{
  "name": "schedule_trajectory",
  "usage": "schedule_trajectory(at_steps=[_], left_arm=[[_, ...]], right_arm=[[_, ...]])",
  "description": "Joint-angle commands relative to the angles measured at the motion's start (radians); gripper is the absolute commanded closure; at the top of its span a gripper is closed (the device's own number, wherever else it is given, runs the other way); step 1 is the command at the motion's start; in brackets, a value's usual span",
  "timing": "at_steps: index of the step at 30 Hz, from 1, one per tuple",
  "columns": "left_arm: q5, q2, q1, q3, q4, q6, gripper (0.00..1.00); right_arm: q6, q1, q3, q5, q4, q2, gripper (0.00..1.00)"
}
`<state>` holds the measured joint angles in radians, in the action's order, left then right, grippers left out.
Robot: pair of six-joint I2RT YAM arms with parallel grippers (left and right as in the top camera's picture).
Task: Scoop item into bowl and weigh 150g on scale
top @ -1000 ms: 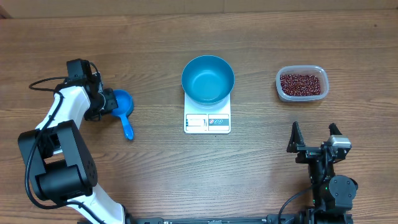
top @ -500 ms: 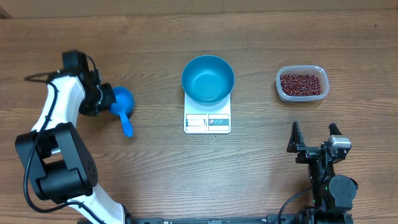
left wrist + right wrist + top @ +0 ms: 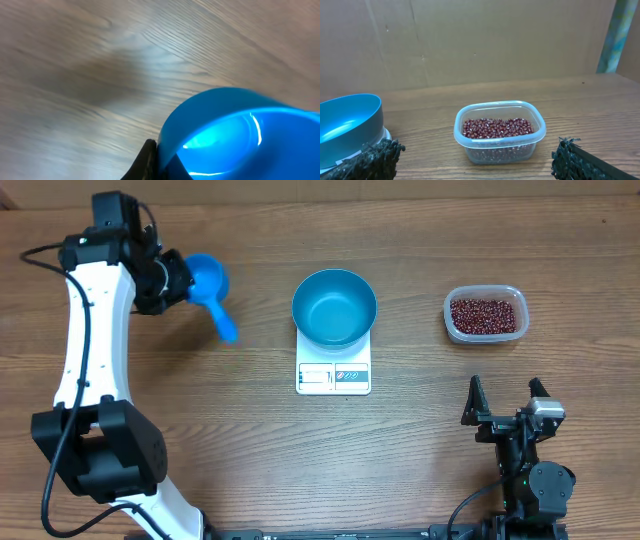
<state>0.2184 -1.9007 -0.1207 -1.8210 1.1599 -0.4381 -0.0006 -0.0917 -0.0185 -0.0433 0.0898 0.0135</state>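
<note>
While near the table's [image 3: 300, 470] far-left corner, left gripper [image 3: 178, 281] tight on blue scoop [image 3: 207, 278]; right gripper [image 3: 505, 390] wide open, empty.

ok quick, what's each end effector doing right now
left end effector: closed on the blue scoop, gripping the rim of its cup
right end effector: open, holding nothing

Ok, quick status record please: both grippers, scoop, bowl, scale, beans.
bowl: empty, sitting on the scale
scale: centre of view, display unreadable
beans: in the clear tub, right of bowl
scoop: empty, left of bowl
left gripper: shut on scoop's cup rim
right gripper: open, holding nothing
</note>
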Motion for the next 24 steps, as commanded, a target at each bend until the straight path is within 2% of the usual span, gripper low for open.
schedule_trajectory(at_steps=[1, 3, 7, 16, 24], left_arm=[[0.073, 0.0, 0.045, -0.031, 0.048, -0.299, 0.96], [0.074, 0.0, 0.076, -0.031, 0.108, -0.435, 0.96], [0.038, 0.0, 0.16, -0.031, 0.2, -0.586, 0.96], [-0.122, 0.0, 0.417, -0.031, 0.217, -0.707, 0.96], [-0.175, 0.0, 0.536, -0.031, 0.207, -0.781, 0.96]], right_arm=[[-0.004, -0.005, 0.01, 0.011, -0.006, -0.011, 0.0], [-0.004, -0.005, 0.01, 0.011, -0.006, -0.011, 0.0], [-0.004, -0.005, 0.01, 0.011, -0.006, -0.011, 0.0], [-0.004, -0.005, 0.01, 0.011, -0.006, -0.011, 0.0], [-0.004, -0.005, 0.01, 0.011, -0.006, -0.011, 0.0]])
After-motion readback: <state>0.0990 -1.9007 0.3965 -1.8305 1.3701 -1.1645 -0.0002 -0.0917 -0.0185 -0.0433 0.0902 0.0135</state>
